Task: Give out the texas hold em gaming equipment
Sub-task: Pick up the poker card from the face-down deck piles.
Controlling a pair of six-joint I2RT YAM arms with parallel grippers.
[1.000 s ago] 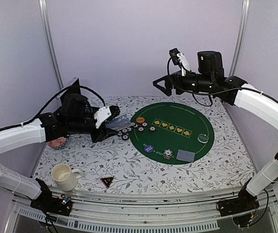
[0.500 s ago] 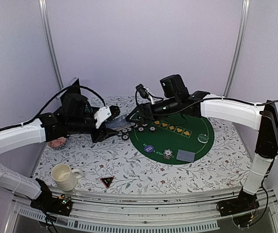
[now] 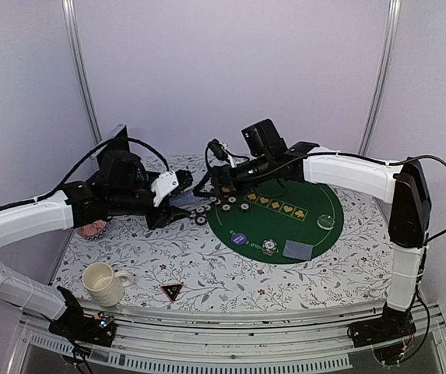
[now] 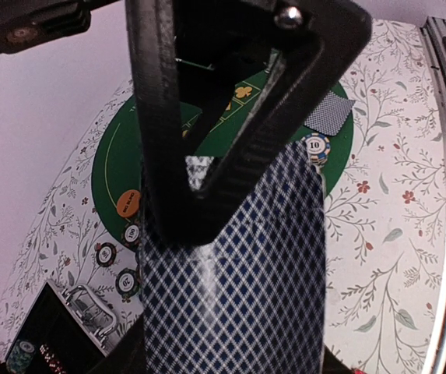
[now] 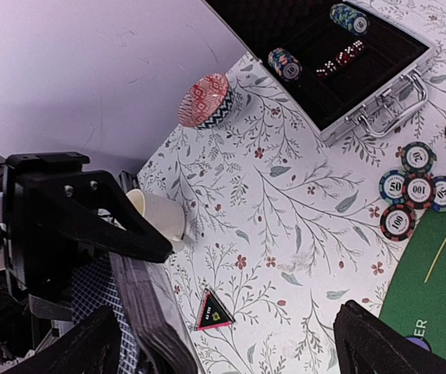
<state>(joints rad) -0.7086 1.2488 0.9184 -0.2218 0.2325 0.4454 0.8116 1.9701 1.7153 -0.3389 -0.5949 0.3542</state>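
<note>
Left jaws clamped on the card deck (image 4: 238, 265), held off the surface (image 3: 230, 282) beside the green mat (image 3: 320, 234). Right jaws wide open (empty), just right of it; deck's free end points at them.

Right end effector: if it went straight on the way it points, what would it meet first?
Probably the blue diamond-backed card deck held in the left end effector, just ahead of it; depth is unclear.

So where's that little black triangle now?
Overhead view: the black triangle lies near the front edge of the table, left of centre, just right of the cream mug.
</note>
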